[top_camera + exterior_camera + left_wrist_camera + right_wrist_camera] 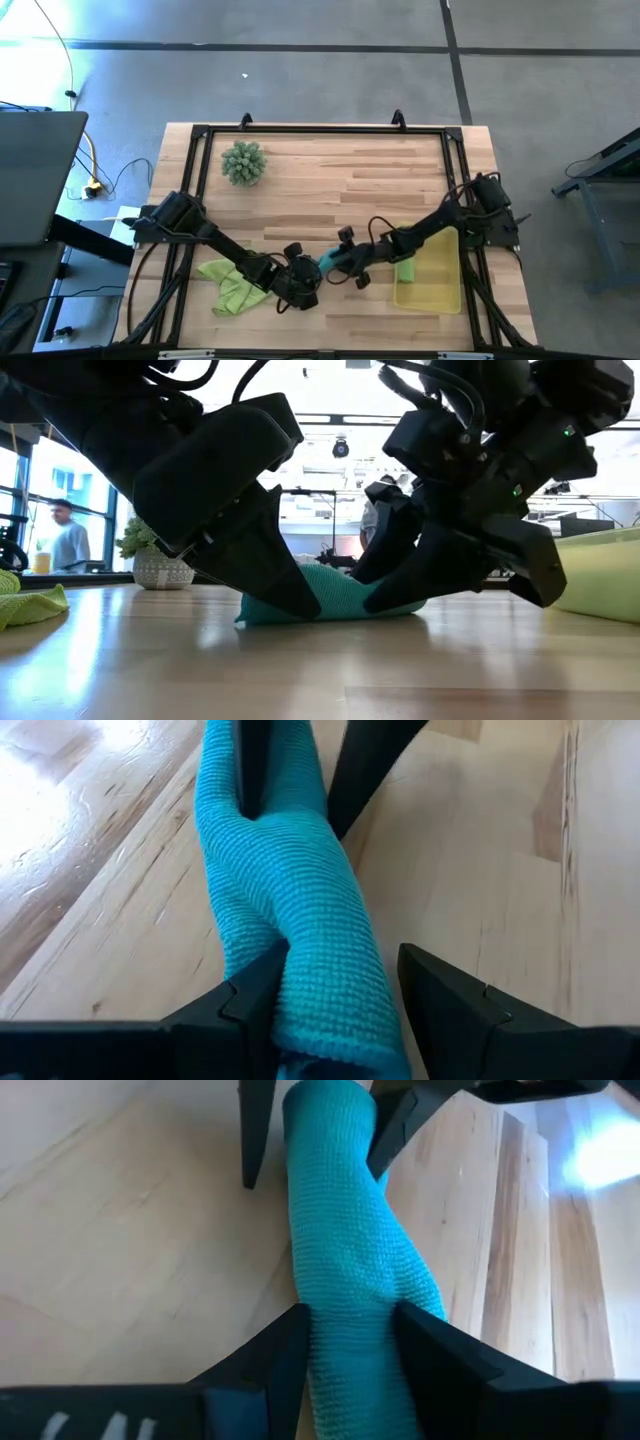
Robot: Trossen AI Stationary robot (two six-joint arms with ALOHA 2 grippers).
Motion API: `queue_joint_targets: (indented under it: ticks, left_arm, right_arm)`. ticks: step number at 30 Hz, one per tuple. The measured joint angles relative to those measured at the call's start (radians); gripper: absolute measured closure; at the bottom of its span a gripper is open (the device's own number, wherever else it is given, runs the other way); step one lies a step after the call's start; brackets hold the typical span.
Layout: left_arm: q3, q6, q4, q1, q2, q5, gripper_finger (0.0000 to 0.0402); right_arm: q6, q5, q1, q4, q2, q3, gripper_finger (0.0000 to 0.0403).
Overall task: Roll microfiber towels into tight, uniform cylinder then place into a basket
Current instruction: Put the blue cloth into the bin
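Towel [331, 262], teal, lies rolled on the wooden worktop [330, 180] from above, its long axis running between the two arms, left claw [312, 282] at one end, right claw [340, 262] at the other. A green towel [228, 284] sprawls left; the yellow basket [432, 290] sits right, holding a green roll [405, 270]. Low view: the roll rests flat on the boards, a potted plant [155, 560] and a person [66, 540] behind. Left wrist: fingers [240, 1010] straddle the roll's end, one touching. Right wrist: claw [350, 1350] pinches the other end.
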Motion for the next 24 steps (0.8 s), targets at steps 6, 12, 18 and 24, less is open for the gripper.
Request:
queue_joint_targets:
  ticks: [6,12,18,24]
  left_arm:
    - [-0.003,0.057,-0.008,0.0,-0.03,0.014,0.0229]
    - [-0.006,0.092,-0.07,-0.001,-0.096,0.043,0.0229]
    - [-0.005,0.053,-0.184,-0.002,-0.192,0.097,0.0229]
    - [-0.004,-0.026,-0.254,-0.003,-0.298,0.122,0.0229]
  right_arm:
    - [0.008,-0.019,-0.023,-0.019,0.001,0.002,0.0263]
    - [0.015,-0.03,-0.031,-0.005,0.042,0.005,0.0309]
    - [0.034,-0.024,-0.031,-0.023,0.054,0.006,0.0347]
    - [0.082,-0.024,-0.032,-0.049,0.054,0.006,0.0393]
